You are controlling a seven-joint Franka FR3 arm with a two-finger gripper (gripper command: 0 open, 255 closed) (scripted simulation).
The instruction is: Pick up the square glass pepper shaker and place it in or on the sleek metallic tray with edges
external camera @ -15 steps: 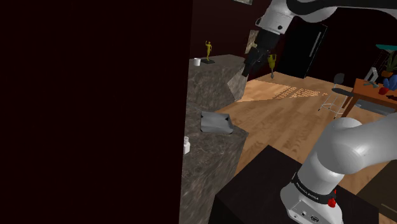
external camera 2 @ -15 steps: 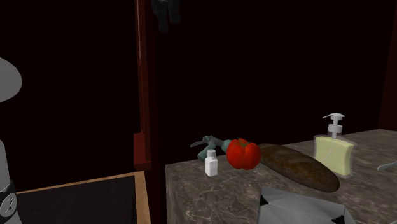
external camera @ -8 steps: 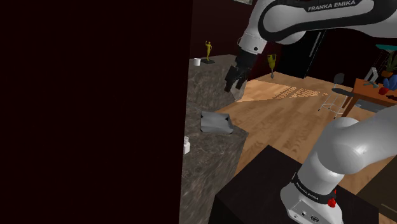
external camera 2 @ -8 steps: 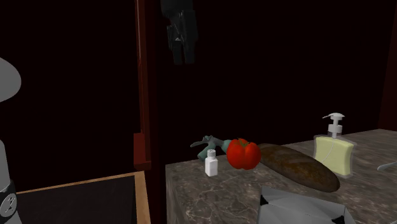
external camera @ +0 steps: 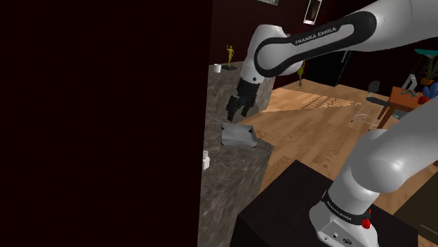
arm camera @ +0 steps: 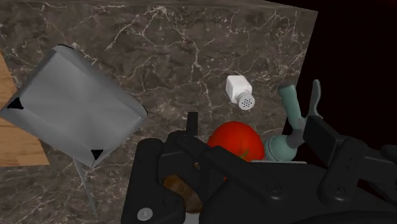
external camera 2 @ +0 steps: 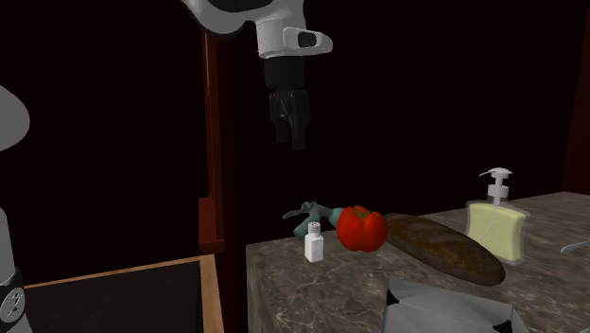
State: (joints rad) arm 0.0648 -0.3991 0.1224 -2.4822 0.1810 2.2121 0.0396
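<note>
Shoulder view: the white arm arcs up from the stand with its elbow high and its wrist bent down. The black gripper hangs over the dark veined stone counter, off to one side of the grey tray. The small white pepper shaker stands at the counter's edge, apart from the tray.

Second exterior view: the gripper points straight down, high above the upright, boxy shaker. The shaker is just beside a glossy round red vegetable, with a brown loaf past it. The finger gap is hard to judge here.

Wrist view: the fingers stand apart, holding nothing. The shaker, white with a dotted cap, sits on the counter beyond them. The tray is grey and square with raised edges, well apart from the shaker.
</note>
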